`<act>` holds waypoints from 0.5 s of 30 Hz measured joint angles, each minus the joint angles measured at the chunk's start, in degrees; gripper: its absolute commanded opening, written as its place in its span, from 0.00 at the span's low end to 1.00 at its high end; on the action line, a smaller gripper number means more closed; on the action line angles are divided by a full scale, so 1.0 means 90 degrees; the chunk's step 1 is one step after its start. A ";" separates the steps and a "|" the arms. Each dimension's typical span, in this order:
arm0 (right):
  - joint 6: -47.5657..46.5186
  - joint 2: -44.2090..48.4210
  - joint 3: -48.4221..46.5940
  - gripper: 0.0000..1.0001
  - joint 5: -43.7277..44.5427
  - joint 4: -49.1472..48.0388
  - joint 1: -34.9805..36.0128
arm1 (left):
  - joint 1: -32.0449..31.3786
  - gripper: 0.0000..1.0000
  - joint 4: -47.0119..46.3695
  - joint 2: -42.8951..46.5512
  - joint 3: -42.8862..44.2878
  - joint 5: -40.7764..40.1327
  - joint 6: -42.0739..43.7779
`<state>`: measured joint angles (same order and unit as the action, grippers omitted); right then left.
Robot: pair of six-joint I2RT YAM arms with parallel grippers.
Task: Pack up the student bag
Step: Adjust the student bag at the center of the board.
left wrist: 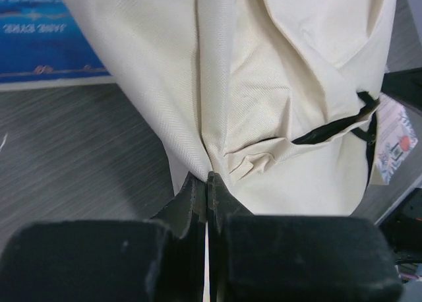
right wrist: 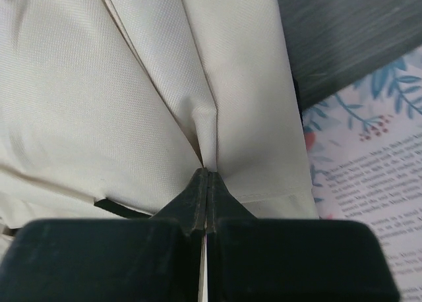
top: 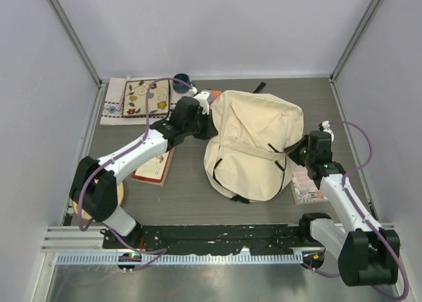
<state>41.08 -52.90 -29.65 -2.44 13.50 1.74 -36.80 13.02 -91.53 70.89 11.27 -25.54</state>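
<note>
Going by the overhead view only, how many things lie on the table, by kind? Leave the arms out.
Student bag: 1
Books: 2, a book left of the bag and a book at its right edge
Floral-patterned flat piece: 1
White patterned cloth: 1
Dark round cup-like thing: 1
Round wooden piece: 1
Total: 7; an orange bit behind the bag is too hidden to count.

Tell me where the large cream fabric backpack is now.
In the top view the cream fabric backpack lies right of centre, its cloth pinched by the left gripper and the right gripper.
</note>
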 measured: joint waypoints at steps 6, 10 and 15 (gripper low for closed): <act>0.0061 -0.1222 -0.0794 0.01 -0.0316 -0.0668 0.0631 | 0.0034 0.00 0.0083 0.0777 -0.1056 -0.0884 -0.0100; 0.0090 -0.2149 -0.1530 0.01 -0.0345 -0.1280 0.1345 | 0.0177 0.00 0.0267 0.1149 -0.1712 -0.1494 -0.0189; 0.0202 -0.3218 -0.2295 0.01 -0.0646 -0.1826 0.1605 | 0.0435 0.02 0.0658 0.1188 -0.1809 -0.1795 -0.0391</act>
<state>42.89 -81.87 -50.30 -8.25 -2.94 16.19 -32.88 18.94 -80.84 54.61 -4.89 -29.06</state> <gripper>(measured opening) 0.027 0.018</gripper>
